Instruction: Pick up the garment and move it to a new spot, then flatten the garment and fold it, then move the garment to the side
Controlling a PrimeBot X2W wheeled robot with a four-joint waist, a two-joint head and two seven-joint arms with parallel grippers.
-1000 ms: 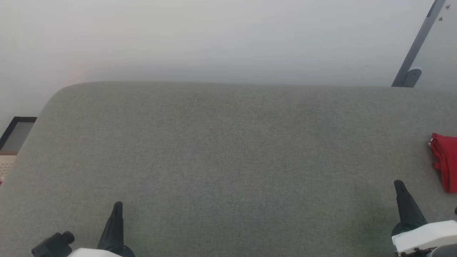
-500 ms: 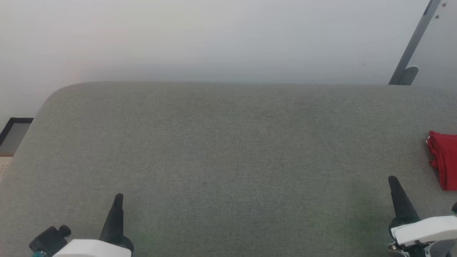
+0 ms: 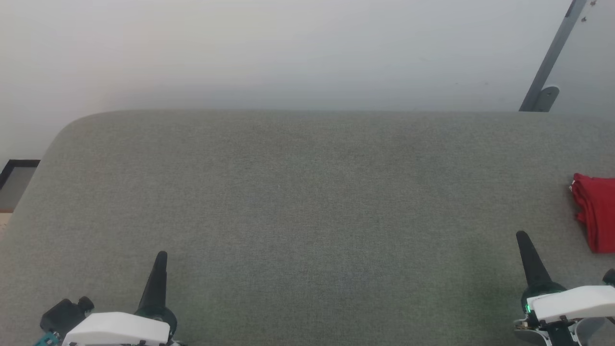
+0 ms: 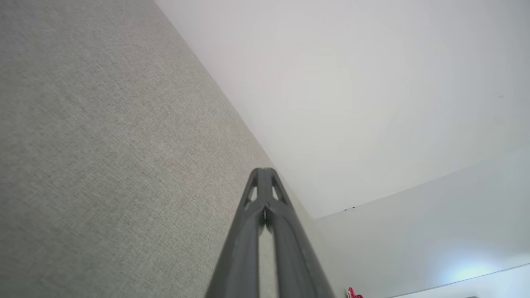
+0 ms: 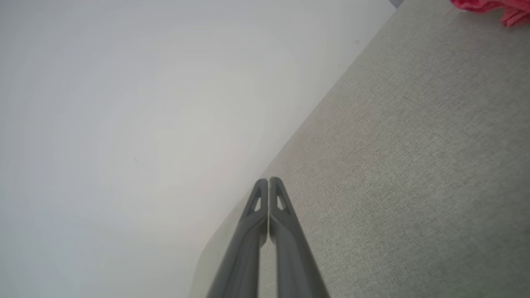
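The garment [image 3: 596, 211] lies as a folded red bundle at the far right edge of the grey fabric surface [image 3: 307, 202], partly cut off by the picture's edge. A corner of it shows in the right wrist view [image 5: 492, 8] and a tiny bit in the left wrist view [image 4: 354, 293]. My left gripper [image 3: 161, 256] stands at the lower left, shut and holding nothing. My right gripper [image 3: 521, 237] stands at the lower right, shut and holding nothing, a little to the left of and nearer than the garment. Both pairs of fingers meet at their tips [image 4: 264, 171] [image 5: 268, 181].
A pale wall [image 3: 288, 48] rises behind the surface's far edge. A grey slanted bar with a foot [image 3: 545, 72] stands at the back right. A dark-framed panel [image 3: 17, 180] lies beyond the surface's left edge.
The head camera has shifted slightly, so the whole scene sits a little lower-left to upper-left. Both grippers have risen a little up the picture. The garment lies as before.
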